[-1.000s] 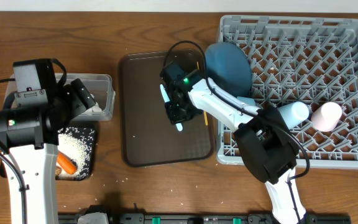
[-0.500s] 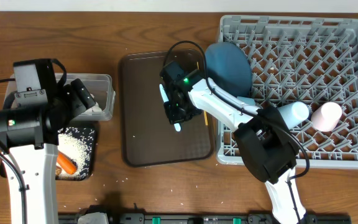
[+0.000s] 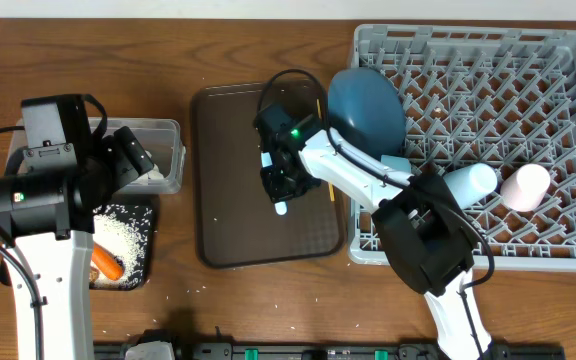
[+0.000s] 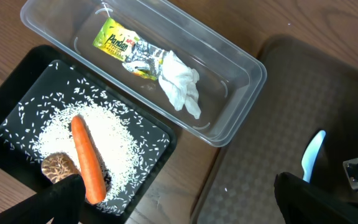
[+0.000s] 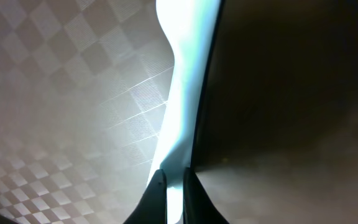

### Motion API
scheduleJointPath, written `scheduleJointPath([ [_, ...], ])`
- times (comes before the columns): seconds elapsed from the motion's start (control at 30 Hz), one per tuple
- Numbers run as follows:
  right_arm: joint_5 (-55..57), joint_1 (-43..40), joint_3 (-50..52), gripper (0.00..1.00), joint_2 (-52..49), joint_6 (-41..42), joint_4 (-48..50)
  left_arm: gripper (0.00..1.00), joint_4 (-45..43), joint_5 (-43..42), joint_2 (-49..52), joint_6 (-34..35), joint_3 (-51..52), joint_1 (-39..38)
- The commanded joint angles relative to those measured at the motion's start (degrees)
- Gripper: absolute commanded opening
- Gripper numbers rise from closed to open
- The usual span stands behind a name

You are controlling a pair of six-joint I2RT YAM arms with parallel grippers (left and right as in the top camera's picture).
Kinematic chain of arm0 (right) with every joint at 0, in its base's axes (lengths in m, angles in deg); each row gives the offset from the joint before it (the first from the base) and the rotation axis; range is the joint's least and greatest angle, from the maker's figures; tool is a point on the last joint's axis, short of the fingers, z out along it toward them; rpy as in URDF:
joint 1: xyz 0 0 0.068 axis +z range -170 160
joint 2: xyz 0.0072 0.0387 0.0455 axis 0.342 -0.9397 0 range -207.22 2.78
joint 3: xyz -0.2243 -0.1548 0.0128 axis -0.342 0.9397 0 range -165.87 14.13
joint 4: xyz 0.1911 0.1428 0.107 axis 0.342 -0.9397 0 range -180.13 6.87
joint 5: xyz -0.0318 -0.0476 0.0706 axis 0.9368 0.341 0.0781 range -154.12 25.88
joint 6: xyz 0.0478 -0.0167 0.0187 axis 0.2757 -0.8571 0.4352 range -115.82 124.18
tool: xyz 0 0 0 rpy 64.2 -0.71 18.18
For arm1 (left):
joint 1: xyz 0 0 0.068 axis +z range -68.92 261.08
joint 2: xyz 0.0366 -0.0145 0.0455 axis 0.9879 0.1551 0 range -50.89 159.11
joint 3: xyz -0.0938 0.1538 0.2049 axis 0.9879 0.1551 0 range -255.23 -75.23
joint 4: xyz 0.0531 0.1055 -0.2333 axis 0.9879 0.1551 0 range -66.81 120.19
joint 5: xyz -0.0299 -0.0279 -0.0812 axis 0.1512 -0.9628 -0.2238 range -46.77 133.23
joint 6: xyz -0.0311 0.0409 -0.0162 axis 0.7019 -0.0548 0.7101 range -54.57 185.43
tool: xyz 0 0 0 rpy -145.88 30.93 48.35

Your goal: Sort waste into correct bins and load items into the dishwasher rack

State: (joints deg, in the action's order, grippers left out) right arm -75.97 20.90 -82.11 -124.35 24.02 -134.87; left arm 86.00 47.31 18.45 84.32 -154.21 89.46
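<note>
The right hand (image 3: 280, 178) is pinched shut on the light-blue plastic knife (image 5: 178, 106), gripping it near one end, with the blade running out over the patterned floor of the dark brown serving tray (image 3: 228, 200), near that tray's centre; whether the knife touches the tray cannot be told. A thin wooden chopstick (image 3: 321, 112) lies along the serving tray's right side. Just right of the serving tray stands the grey dishwasher rack (image 3: 528, 60), which holds the dark-blue plate (image 3: 368, 105), a light-blue cup (image 3: 468, 180) and a pink cup (image 3: 524, 186). The left hand (image 4: 176, 199) hangs spread wide and empty off the serving tray's left edge. Left of the serving tray, the clear tub (image 4: 241, 62) contains the yellow-green wrapper (image 4: 120, 46) and white tissue (image 4: 179, 84), and beside the tub the black tray (image 4: 8, 99) carries rice (image 4: 114, 140), the carrot (image 4: 87, 158) and a brown lump (image 4: 58, 165).
</note>
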Motion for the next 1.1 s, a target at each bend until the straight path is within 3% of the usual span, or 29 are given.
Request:
scheduleJointPath([
  [0.0,0.46,1.14,0.31,0.01,-1.03,-1.16,0.22,0.98,0.15,0.48,-0.07,-0.15,-0.11,0.24],
  [0.1,0.46,1.11,0.31,0.04,-1.03,-1.22,0.31,0.98,0.15,0.48,-0.07,-0.15,-0.11,0.24],
  [0.17,0.44,1.11,0.31,0.26,-1.03,-0.68,0.11,0.98,0.15,0.48,-0.07,-0.15,-0.11,0.24],
  [0.23,0.42,0.98,0.31,0.29,-1.03,3.52,-0.96,0.98,0.15,0.48,-0.07,-0.15,-0.11,0.24],
  [0.3,0.35,0.74,0.31,0.46,-1.03,9.25,-1.86,0.98,0.15,0.48,-0.07,-0.15,-0.11,0.24],
  [0.4,-0.2,0.74,0.31,0.5,-1.03,10.38,-1.49,0.98,0.15,0.48,-0.07,-0.15,-0.11,0.24],
  [0.53,0.33,1.53,0.33,0.43,-1.53,11.08,-1.31,0.98,0.17,0.48,-0.07,-0.13,-0.11,0.24],
  [0.67,2.12,2.6,0.35,0.14,-3.43,13.46,-1.27,0.98,0.15,0.48,-0.07,-0.15,-0.11,0.24],
  [0.73,1.4,2.67,0.35,0.04,-3.98,13.62,-1.14,0.98,0.15,0.48,-0.07,-0.15,-0.11,0.24],
  [1.07,-0.61,1.95,-0.85,0.01,-3.58,13.27,-0.81,0.98,0.15,0.48,-0.07,-0.13,-0.11,0.24],
])
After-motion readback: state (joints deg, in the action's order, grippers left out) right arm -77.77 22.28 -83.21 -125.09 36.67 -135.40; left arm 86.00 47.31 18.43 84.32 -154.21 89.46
